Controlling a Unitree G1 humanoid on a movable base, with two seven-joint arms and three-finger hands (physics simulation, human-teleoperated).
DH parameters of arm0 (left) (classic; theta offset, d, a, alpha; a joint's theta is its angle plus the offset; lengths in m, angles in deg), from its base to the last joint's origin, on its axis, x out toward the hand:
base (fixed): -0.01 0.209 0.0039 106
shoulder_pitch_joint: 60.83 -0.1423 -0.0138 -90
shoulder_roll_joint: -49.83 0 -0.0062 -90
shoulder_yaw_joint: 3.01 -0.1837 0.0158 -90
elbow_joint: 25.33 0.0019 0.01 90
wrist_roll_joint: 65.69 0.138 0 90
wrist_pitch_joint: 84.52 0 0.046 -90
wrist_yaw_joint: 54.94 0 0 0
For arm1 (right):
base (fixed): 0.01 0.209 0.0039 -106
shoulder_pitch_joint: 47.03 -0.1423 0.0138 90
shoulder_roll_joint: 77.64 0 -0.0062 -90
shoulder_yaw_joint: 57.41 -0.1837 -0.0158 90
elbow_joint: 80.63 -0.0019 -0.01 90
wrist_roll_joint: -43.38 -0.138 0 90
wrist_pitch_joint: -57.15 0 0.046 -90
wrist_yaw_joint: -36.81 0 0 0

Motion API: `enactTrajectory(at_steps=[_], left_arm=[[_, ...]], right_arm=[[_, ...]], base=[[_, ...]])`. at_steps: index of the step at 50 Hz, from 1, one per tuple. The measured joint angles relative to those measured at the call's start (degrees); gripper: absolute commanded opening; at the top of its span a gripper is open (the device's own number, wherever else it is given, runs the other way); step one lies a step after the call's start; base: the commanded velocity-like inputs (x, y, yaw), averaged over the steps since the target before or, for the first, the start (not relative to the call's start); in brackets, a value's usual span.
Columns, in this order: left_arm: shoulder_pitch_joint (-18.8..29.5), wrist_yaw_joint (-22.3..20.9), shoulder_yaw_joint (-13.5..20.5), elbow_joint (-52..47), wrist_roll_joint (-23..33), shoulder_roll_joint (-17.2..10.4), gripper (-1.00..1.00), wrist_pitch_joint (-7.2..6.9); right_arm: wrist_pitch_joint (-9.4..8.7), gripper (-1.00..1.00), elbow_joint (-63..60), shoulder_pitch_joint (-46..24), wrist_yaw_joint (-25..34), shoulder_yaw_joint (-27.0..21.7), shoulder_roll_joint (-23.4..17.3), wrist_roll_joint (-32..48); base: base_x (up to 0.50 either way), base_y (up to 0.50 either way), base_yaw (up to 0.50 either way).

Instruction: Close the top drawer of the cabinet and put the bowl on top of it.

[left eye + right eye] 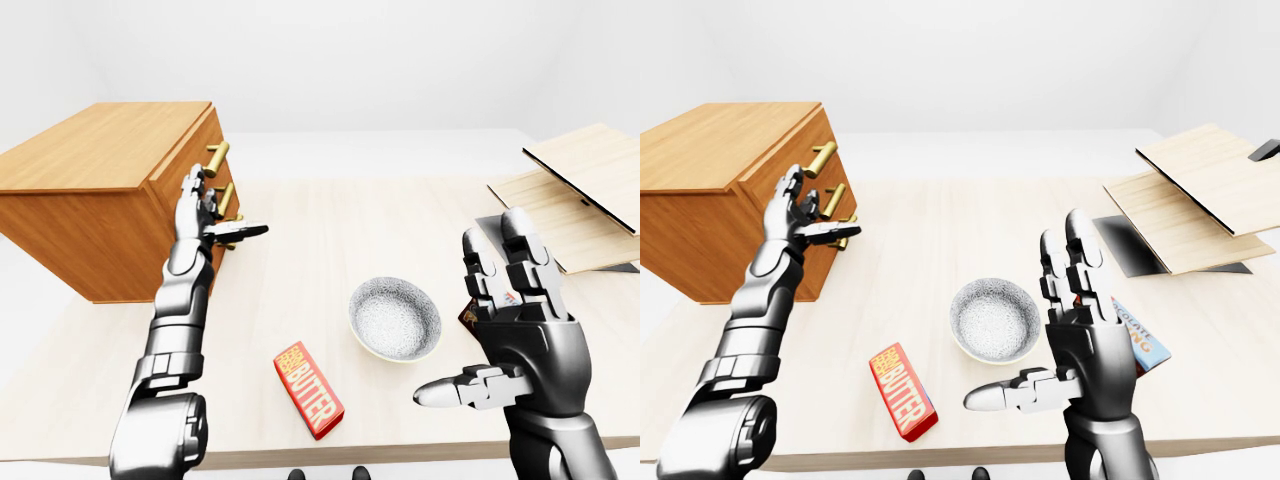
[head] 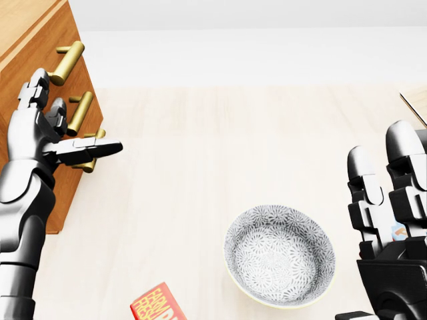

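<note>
Left hand (image 2: 30,140) splayed by wooden cabinet (image 1: 90,170); right hand (image 2: 387,220) splayed beside speckled round bowl (image 2: 280,257).

Wood, brassy metal, glaze and black-and-white plastic

The cabinet (image 1: 100,190), at ten o'clock in the left-eye view, is rendered in warm, grained wood with a satin sheen, its handles (image 2: 67,61) in glossy brass-coloured metal. The table (image 2: 233,147) is shown as pale, matt wood. The bowl (image 2: 279,255) looks glazed and finely patterned. The left hand (image 2: 33,140) and right hand (image 1: 530,340) are finished in white and black plastic.
</note>
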Motion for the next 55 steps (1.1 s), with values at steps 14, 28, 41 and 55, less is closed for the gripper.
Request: enactTrajectory(at_steps=[14, 28, 41, 55], left_arm=[[0.5, 0.2, 0.3, 0.2, -1.0, -0.9, 1.0, 0.0], [0.4, 0.1, 0.9, 0.6, -1.9, -1.6, 1.0, 0.0], [0.6, -0.3, 1.2, 1.4, -3.4, -2.5, 1.0, 0.0], [0.6, -0.3, 1.5, 1.7, -4.6, -3.3, 1.0, 0.0]], right_arm=[[0.0, 1.0, 0.1, 0.0, 0.0, 0.1, 0.0, 0.0], [0.0, 1.0, 0.3, 0.2, 0.1, 0.2, -0.1, 0.0], [0.0, 1.0, -0.1, 0.6, 0.1, 0.4, -0.1, 0.0], [0.0, 1.0, -0.5, 0.8, 0.1, 0.4, -0.1, -0.1]], base=[[0.0, 0.0, 0.0], [0.0, 0.0, 0.0], [0.0, 0.0, 0.0], [0.0, 0.0, 0.0]])
